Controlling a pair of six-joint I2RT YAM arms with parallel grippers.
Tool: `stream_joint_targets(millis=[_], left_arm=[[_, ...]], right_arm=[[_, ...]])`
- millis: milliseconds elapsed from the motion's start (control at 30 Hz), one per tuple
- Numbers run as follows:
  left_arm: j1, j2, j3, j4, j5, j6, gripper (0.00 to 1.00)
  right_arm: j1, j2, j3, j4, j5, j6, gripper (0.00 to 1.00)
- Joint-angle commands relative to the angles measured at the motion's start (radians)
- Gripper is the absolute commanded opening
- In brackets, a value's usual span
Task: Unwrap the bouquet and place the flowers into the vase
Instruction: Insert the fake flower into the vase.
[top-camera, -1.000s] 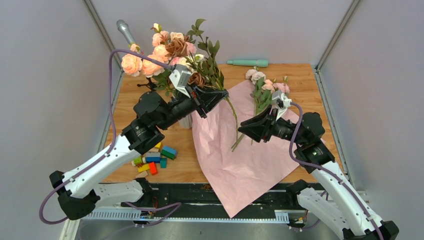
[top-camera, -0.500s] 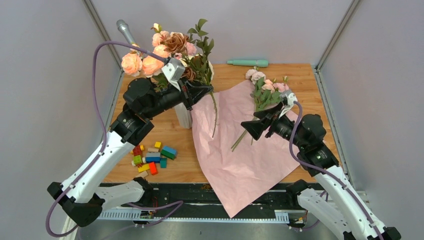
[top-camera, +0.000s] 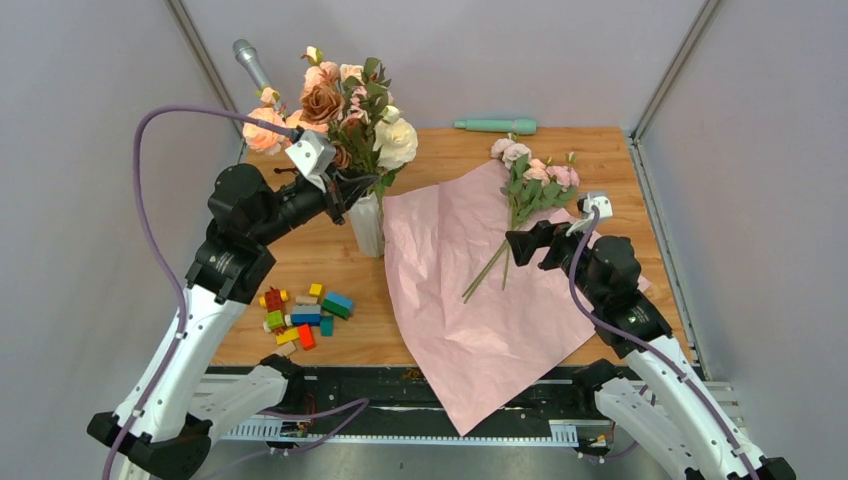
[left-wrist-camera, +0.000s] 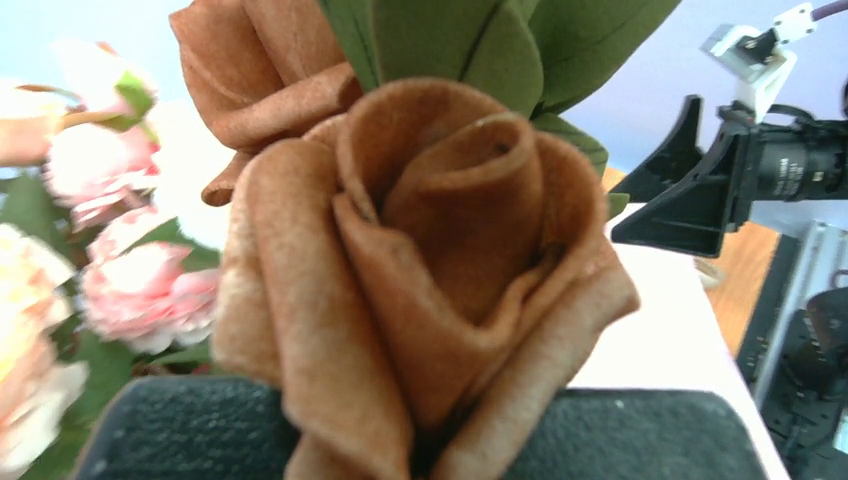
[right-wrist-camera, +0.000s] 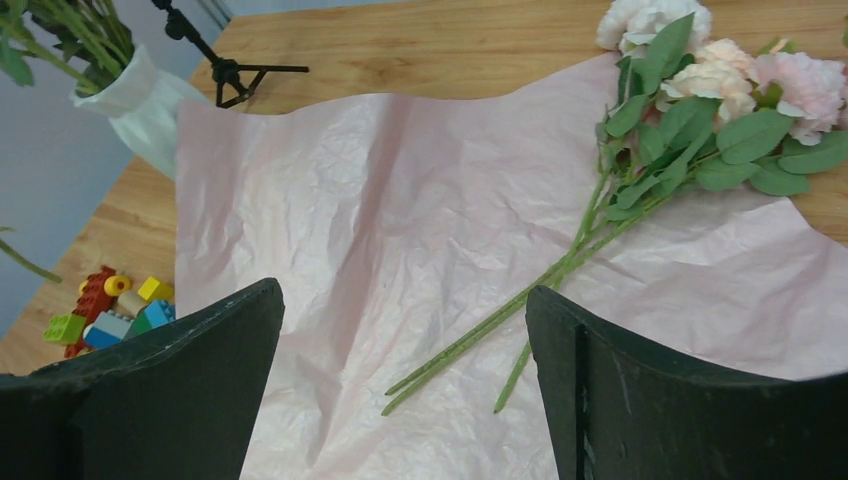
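Top: we see left gripper (top-camera: 348, 188) clenched at vase (top-camera: 368, 228) mouth; right gripper (top-camera: 527, 243) spread, empty, over pink paper (top-camera: 470, 310); flowers (top-camera: 535, 178) lie on paper, beside it.
Left wrist: brown rose (left-wrist-camera: 430, 250) pinched between our pads (left-wrist-camera: 180, 440).
Right wrist: flower stems below gaping fingers (right-wrist-camera: 170, 390).

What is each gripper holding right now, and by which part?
Left gripper is shut on the brown rose by its stem, just under the bloom, above the vase. Right gripper is open, holding nothing.
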Motion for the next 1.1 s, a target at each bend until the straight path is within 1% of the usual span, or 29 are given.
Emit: stream_joint_targets(millis=[0, 100, 167, 300, 367, 467, 533, 633, 767, 867, 933, 1067], left_arm=[[0.017, -0.084, -0.036, -0.001, -0.103, 0.074, 0.0], [0.019, -0.125, -0.048, -0.018, -0.191, 0.093, 0.0], [0.019, -0.137, -0.043, -0.043, -0.224, 0.111, 0.0], [0.018, -0.152, -0.038, -0.066, -0.203, 0.109, 0.0], [0.019, -0.158, -0.036, -0.073, -0.217, 0.107, 0.0], [0.019, -0.184, -0.06, -0.046, -0.329, 0.105, 0.0], [0.019, -0.204, -0.091, 0.007, -0.377, 0.087, 0.0], [0.019, -0.234, -0.126, 0.104, -0.409, 0.06, 0.0], [0.019, -0.26, -0.165, 0.236, -0.531, 0.01, 0.0], [0.019, -0.263, -0.201, 0.353, -0.592, -0.033, 0.0], [0.018, -0.257, -0.214, 0.399, -0.638, -0.046, 0.0], [0.019, -0.238, -0.23, 0.485, -0.66, -0.053, 0.0]], right_arm=[[-0.008, -0.009, 0.001, 0.016, 0.101, -0.024, 0.93], [-0.011, -0.013, -0.005, 0.016, 0.11, -0.021, 0.93], [-0.011, -0.013, -0.007, 0.016, 0.111, -0.021, 0.93], [-0.012, -0.013, -0.011, 0.016, 0.112, -0.018, 0.93], [-0.012, -0.014, -0.011, 0.016, 0.115, -0.013, 0.93], [-0.012, -0.016, -0.008, 0.016, 0.116, -0.004, 0.93], [-0.011, -0.016, -0.003, 0.016, 0.117, 0.001, 0.93], [-0.011, -0.023, 0.002, 0.014, 0.12, 0.018, 0.93], [-0.011, -0.054, -0.008, 0.016, 0.132, 0.037, 0.93], [-0.012, -0.079, -0.027, 0.018, 0.147, 0.05, 0.93], [-0.012, -0.091, -0.032, 0.017, 0.149, 0.054, 0.93], [-0.012, -0.104, -0.032, 0.016, 0.149, 0.053, 0.93]])
